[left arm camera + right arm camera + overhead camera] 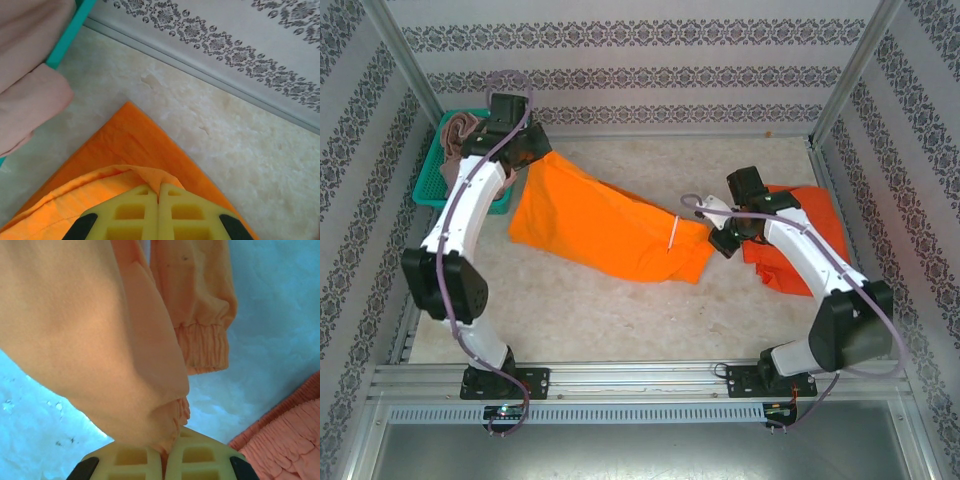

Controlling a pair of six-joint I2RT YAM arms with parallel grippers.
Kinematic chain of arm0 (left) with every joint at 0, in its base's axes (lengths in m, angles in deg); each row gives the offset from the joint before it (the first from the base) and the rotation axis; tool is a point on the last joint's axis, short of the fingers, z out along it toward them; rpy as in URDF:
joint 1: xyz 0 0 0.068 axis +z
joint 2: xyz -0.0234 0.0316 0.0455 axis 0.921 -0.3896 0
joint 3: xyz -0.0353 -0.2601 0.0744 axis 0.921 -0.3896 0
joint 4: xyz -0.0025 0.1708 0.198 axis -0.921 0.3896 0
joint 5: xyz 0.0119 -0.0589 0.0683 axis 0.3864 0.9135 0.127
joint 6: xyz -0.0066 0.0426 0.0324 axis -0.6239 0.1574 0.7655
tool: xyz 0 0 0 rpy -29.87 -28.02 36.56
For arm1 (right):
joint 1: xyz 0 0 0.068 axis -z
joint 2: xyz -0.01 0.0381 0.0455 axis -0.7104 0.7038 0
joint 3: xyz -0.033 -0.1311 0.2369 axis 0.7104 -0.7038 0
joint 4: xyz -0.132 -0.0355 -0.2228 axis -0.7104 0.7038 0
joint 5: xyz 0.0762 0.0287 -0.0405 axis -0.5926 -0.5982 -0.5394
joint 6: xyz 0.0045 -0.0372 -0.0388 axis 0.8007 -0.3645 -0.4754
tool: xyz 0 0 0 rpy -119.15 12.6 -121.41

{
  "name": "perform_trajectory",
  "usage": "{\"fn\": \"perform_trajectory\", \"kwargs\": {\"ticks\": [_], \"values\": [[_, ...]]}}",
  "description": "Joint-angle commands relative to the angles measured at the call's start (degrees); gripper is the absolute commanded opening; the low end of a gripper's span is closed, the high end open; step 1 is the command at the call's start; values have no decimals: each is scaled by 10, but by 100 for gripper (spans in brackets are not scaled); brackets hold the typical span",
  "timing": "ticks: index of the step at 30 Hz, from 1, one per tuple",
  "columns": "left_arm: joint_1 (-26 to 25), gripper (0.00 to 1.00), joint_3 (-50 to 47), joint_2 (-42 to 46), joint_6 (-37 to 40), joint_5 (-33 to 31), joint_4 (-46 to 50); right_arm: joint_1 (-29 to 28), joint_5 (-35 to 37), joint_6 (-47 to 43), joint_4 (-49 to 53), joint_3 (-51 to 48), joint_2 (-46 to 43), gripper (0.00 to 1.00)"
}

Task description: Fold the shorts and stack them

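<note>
The bright orange shorts [605, 225] stretch across the table between both arms. My left gripper [533, 165] is shut on their far left corner, cloth pinched between its yellow fingers [135, 210]. At the opposite end my right gripper [718, 238] is shut on the elastic waistband, and the bright orange shorts [100, 340] hang from its fingers [195, 455]. A white drawstring [673, 233] lies on the cloth. The red-orange shorts [810, 225] lie crumpled at the right under my right arm, also the red-orange shorts [285, 435]. The dusty pink shorts [457, 135] rest in the basket and show as dusty pink shorts [30, 75].
A teal mesh basket [432, 180] stands at the back left, its rim [67, 35] close to my left gripper. Patterned walls enclose the table on three sides. Bare tabletop [620, 320] lies in front of the orange shorts.
</note>
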Motion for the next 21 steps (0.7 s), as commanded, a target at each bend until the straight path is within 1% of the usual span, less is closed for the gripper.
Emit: {"fn": "perform_trajectory", "kwargs": {"ticks": [1, 2, 3, 5, 6, 7, 9, 10, 11, 12, 13, 14, 15, 16, 18, 19, 20, 21], "values": [[6, 0, 49, -52, -1, -7, -3, 23, -34, 31, -19, 37, 48, 6], [6, 1, 65, -75, -2, -10, -3, 29, -40, 39, -17, 49, 70, 10], [6, 4, 82, -97, -3, -16, 0, 36, -45, 49, -17, 60, 87, 16], [10, 11, 135, -151, -10, -19, 15, 51, -47, 85, -16, 94, 133, 23], [14, 20, 165, -176, -17, -10, 24, 60, -45, 108, -15, 113, 151, 26], [21, 33, 209, -206, -27, 9, 41, 72, -41, 141, -16, 135, 168, 37], [32, 48, 309, -256, -43, 53, 91, 92, -48, 199, -19, 165, 179, 57], [35, 60, 366, -276, -41, 71, 119, 100, -43, 230, -30, 170, 172, 69], [35, 69, 415, -286, -32, 75, 149, 106, -30, 263, -46, 166, 156, 76], [33, 74, 438, -284, -21, 72, 170, 109, -23, 289, -60, 158, 138, 80], [32, 80, 441, -269, -10, 68, 183, 111, -28, 317, -76, 143, 113, 84], [30, 85, 417, -243, 0, 69, 184, 112, -49, 344, -99, 121, 79, 88], [28, 88, 379, -215, 7, 75, 175, 111, -68, 376, -124, 97, 51, 90], [24, 91, 311, -174, 12, 85, 149, 105, -96, 414, -165, 63, 18, 93], [20, 97, 143, -80, 6, 114, 58, 85, -146, 480, -239, 4, -31, 97], [19, 100, 40, -27, -10, 130, -9, 65, -155, 504, -263, -20, -51, 97], [20, 100, -63, 21, -32, 145, -82, 41, -155, 522, -276, -37, -63, 98], [19, 100, -136, 58, -51, 157, -138, 21, -152, 536, -280, -47, -68, 98]]}}
